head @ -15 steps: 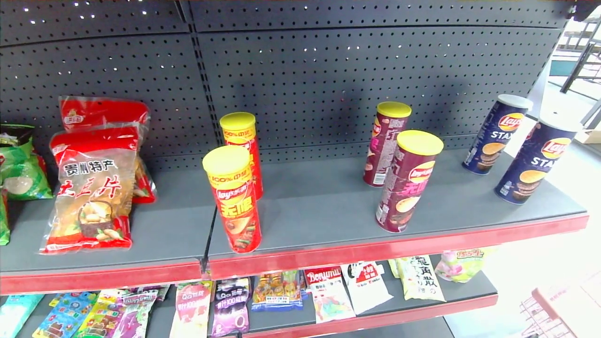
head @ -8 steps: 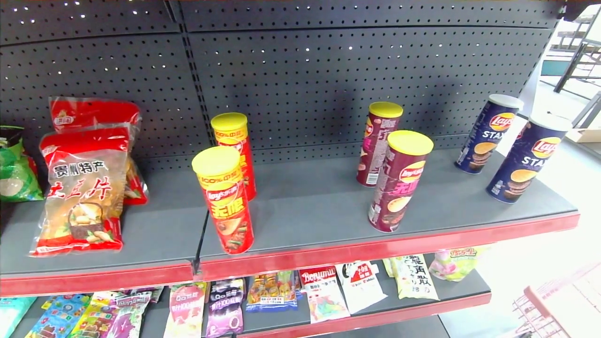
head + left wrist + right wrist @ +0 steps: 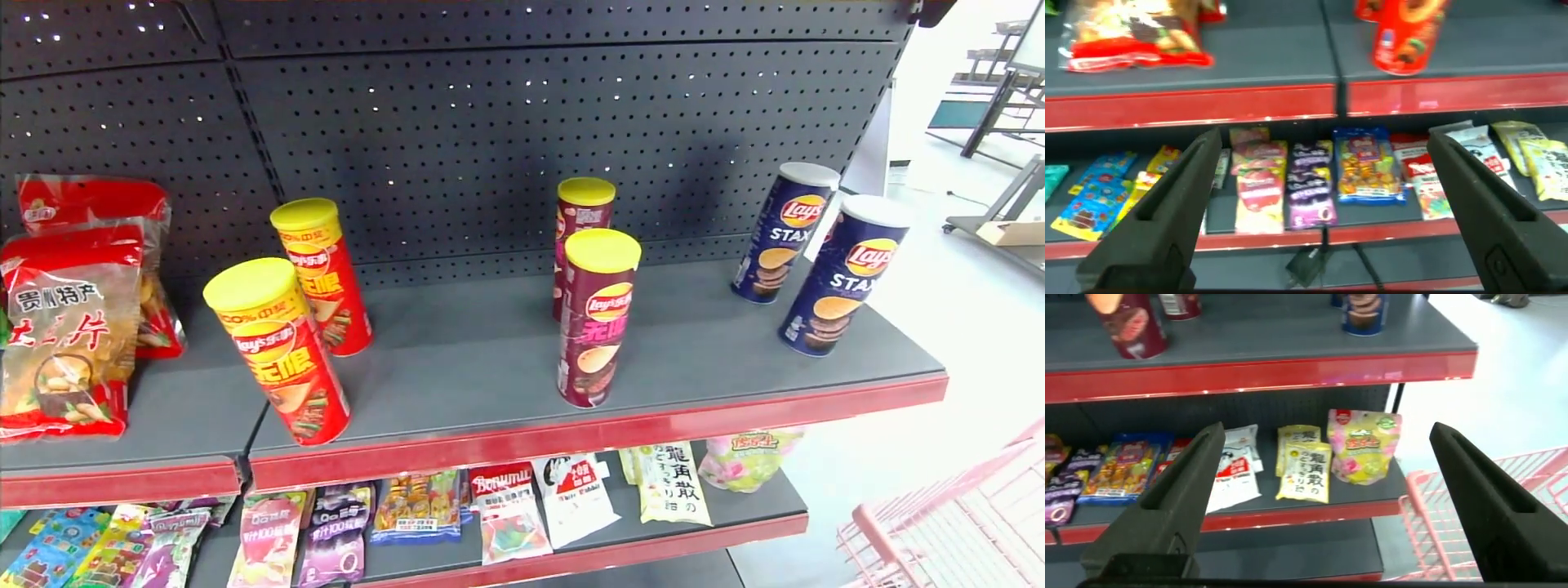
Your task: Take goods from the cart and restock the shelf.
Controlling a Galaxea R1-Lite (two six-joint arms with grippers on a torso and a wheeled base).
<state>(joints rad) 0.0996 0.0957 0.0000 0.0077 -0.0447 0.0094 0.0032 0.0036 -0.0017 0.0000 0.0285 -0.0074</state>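
Two red chip cans (image 3: 277, 351), two maroon chip cans (image 3: 598, 314) and two dark blue chip cans (image 3: 841, 273) stand upright on the grey upper shelf (image 3: 490, 359). A pink wire cart (image 3: 955, 531) shows at the bottom right, beside the shelf's end. My left gripper (image 3: 1323, 139) is open and empty in front of the lower shelf, below a red can (image 3: 1404, 33). Further right, my right gripper (image 3: 1327, 429) hangs open and empty too, with the cart (image 3: 1470, 514) beside it.
Red snack bags (image 3: 65, 327) lean at the upper shelf's left. Several small snack packs (image 3: 506, 506) lie in a row on the lower shelf. Bare shelf board lies between the can pairs. Open floor lies right of the shelf's end.
I have moved sideways to the right, so the whole shelf slides left in the picture and more of the pink cart comes into view. The goods themselves have not moved.
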